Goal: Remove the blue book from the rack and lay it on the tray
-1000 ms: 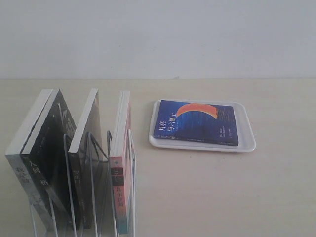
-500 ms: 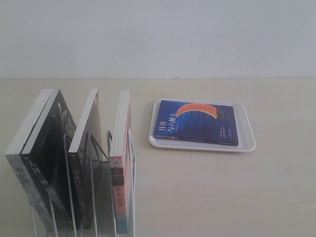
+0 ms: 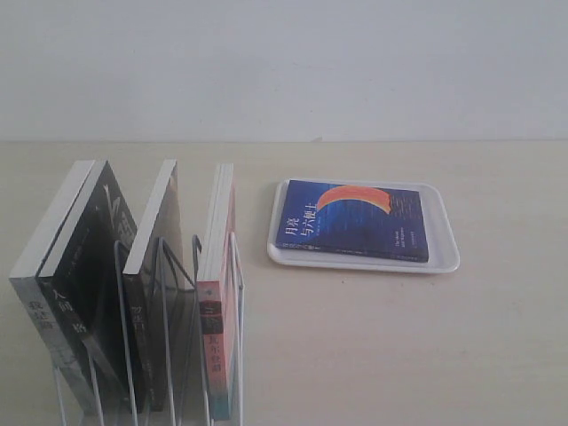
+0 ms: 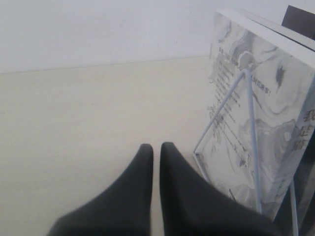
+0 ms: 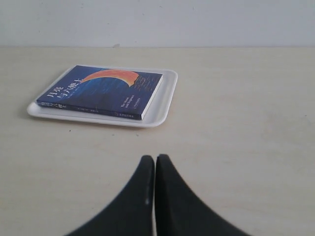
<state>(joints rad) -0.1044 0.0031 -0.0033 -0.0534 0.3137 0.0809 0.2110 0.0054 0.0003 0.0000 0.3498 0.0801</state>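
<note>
The blue book (image 3: 355, 220) with its orange-red crescent lies flat on the white tray (image 3: 444, 259), right of the wire rack (image 3: 169, 337). The right wrist view shows the same blue book (image 5: 101, 91) on the tray (image 5: 162, 101), with my right gripper (image 5: 155, 158) shut and empty, back from the tray over bare table. My left gripper (image 4: 156, 146) is shut with nothing in it, beside the rack's outer loop (image 4: 241, 123) and a marbled grey book (image 4: 266, 108). Neither gripper shows in the exterior view.
The rack holds three black or grey-covered books (image 3: 89, 266) and a pink-spined book (image 3: 217, 293), all leaning. The beige table (image 3: 399, 355) runs back to a white wall.
</note>
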